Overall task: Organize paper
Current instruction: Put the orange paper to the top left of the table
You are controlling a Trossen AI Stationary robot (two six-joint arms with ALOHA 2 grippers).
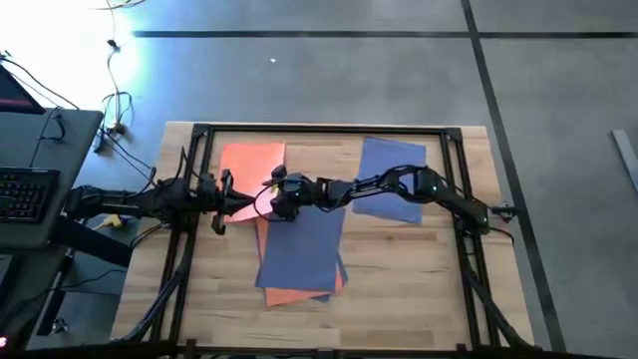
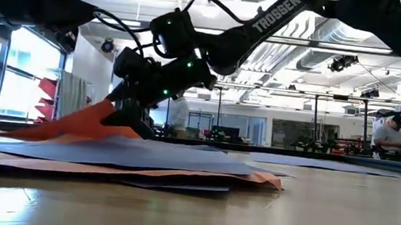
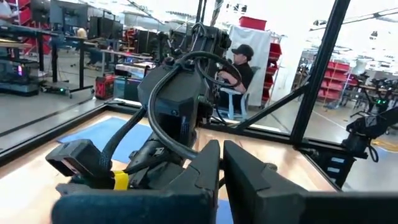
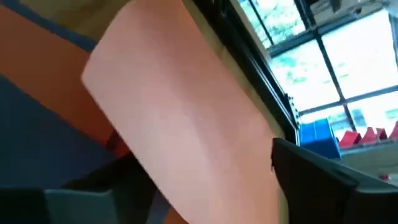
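Setting: wooden table (image 1: 419,279) inside a black frame (image 1: 319,130), sitting in a large workshop with bright windows; a desk with a keyboard (image 1: 25,194) is standing off the table's left side.
Containers: I cannot see any tray or bin; every sheet is lying directly on the wood.
Near pile: a blue sheet (image 1: 299,244) is lying on top of an orange sheet (image 1: 299,295) whose edges are showing at the near end, in the table's middle; in the low view the stack is lying flat, layered blue over orange (image 2: 202,175).
Right gripper (image 1: 282,194): reaching across to the table's middle, at the far end of the pile, its fingers wide open around the raised edge of an orange sheet (image 1: 249,165), not gripping it; its wrist camera is almost filled by the curling sheet (image 4: 180,118).
Left gripper (image 1: 221,196): hovering just beside the right gripper, over the same orange sheet; fingers nearly together with a slim gap, holding nothing (image 3: 221,180).
Far right: one more blue sheet (image 1: 389,178) is lying alone under the right arm.
Background: a person in a cap (image 3: 239,65) is sitting beyond the table.
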